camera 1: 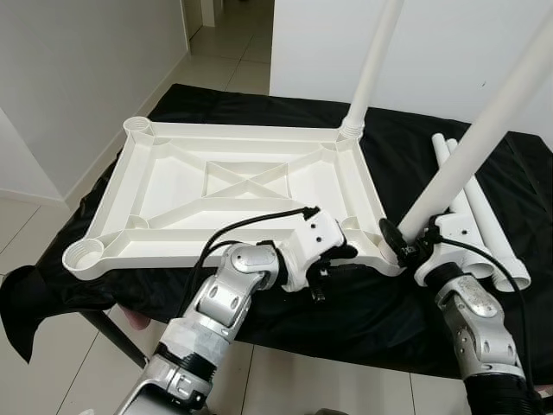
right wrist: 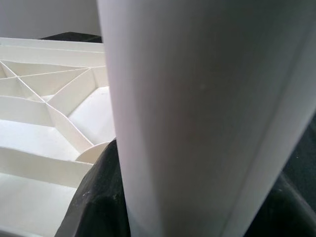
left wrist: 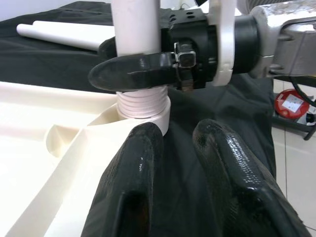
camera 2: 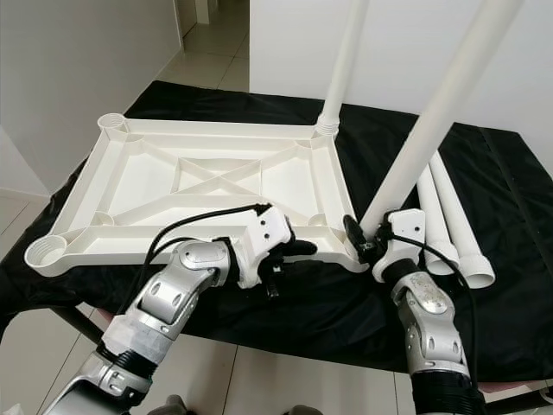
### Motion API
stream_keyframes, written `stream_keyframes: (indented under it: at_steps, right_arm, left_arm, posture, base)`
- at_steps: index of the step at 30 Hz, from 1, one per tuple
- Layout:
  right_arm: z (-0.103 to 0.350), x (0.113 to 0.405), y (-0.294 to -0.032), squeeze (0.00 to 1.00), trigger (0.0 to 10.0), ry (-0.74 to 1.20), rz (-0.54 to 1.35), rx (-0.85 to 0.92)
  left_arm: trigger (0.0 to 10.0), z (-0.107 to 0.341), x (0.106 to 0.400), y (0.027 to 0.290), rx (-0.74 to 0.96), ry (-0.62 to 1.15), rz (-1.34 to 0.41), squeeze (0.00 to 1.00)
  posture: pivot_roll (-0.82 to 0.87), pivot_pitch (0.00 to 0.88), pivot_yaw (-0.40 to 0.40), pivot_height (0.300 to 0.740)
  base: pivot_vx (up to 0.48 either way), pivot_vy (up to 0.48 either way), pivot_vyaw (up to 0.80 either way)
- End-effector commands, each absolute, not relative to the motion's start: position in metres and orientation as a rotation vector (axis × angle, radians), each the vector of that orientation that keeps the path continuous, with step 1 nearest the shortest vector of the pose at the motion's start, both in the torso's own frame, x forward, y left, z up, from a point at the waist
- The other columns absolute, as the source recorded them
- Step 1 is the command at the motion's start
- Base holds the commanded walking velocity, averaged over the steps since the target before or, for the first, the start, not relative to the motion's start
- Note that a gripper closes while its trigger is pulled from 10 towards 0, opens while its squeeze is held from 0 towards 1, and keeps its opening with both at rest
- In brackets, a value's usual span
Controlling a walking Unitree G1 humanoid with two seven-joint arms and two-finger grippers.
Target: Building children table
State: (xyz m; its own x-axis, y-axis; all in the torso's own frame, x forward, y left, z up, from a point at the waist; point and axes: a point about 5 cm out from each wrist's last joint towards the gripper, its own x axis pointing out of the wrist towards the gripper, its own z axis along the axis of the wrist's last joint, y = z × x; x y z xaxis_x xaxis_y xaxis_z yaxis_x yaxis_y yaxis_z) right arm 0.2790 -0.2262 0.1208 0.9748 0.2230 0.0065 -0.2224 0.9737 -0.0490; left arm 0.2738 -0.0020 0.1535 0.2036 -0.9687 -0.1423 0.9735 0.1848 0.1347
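Cross-threading risk: right hand point(camera 1: 403, 245) clamped on upright leg point(camera 1: 484, 138) in tabletop point(camera 1: 233, 186) corner socket point(left wrist: 140, 106); left hand point(camera 1: 341, 257) slightly parted, empty, beside the socket, could snag.

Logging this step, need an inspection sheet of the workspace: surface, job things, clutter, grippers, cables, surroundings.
Surface: black cloth over a table.
Job things: white tabletop upside down; far leg upright in its corner socket; near leg upright in the near right socket; two spare legs lying to the right.
Clutter: nothing seen.
Grippers: right gripper shut on near leg; left gripper at the tabletop's near edge, open.
Cables: black cables on both wrists.
Surroundings: tiled floor, white walls.
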Motion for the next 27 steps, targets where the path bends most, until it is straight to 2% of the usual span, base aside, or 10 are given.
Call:
stream_keyframes:
  at_steps: [1,16,19,21,27]
  right_arm:
    - [0.099,0.276,-0.229,0.0,10.0,0.099,0.189,-0.027]
    - [0.099,0.284,-0.222,0.0,10.0,0.112,0.111,0.006]
    - [0.094,0.285,-0.218,0.0,10.0,0.15,-0.076,0.051]
    - [0.094,0.285,-0.216,0.0,10.0,0.15,-0.095,0.053]
    - [0.098,0.281,-0.188,0.0,10.0,0.112,-0.27,0.078]
  left_arm:
    - [10.0,0.156,0.286,0.001,0.211,-0.001,-1.155,0.0]
    - [10.0,0.158,0.286,-0.002,0.185,-0.017,-1.158,0.0]
    - [10.0,0.158,0.287,0.0,0.182,-0.019,-1.149,0.0]
    - [10.0,0.158,0.287,0.0,0.181,-0.019,-1.148,0.0]
    - [10.0,0.156,0.287,0.003,0.173,-0.013,-1.142,0.0]
  posture:
    - [0.01,0.0,-0.022,0.74]
    - [0.01,0.0,-0.03,0.74]
    - [0.02,0.0,-0.038,0.74]
    - [0.02,0.0,-0.038,0.74]
    - [0.02,0.0,-0.039,0.74]
  base:
    - [0.0,0.0,0.0]
    - [0.0,0.0,0.0]
    - [0.0,0.0,0.0]
    - [0.0,0.0,0.0]
    - [0.0,0.0,0.0]
